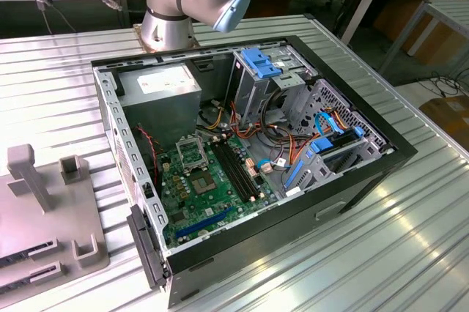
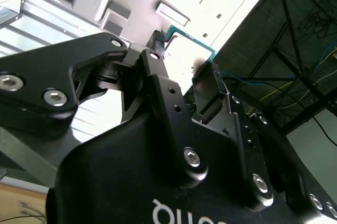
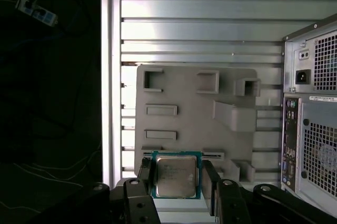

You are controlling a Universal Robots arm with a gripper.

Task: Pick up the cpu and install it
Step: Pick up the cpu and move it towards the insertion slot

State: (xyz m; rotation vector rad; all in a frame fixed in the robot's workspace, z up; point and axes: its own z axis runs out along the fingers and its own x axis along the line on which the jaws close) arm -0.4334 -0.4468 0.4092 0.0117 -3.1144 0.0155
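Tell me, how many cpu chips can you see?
1. The cpu is gripped by the tool, over the grey tray. Another could hide inside the computer case.

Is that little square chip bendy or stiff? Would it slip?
Probably stiff: the cpu looks flat though the gripper pinches only two edges. Likely light, being so thin. Its smooth metal face may be slippery, so it might slide if bumped.

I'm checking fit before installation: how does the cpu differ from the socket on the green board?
The cpu is clamped in the hand above the grey fixture plate, outside the case; the socket sits fixed on the green board inside it. The cpu shows a pale silver-tan face with a green rim; the socket is a black-and-silver frame. Both are square.
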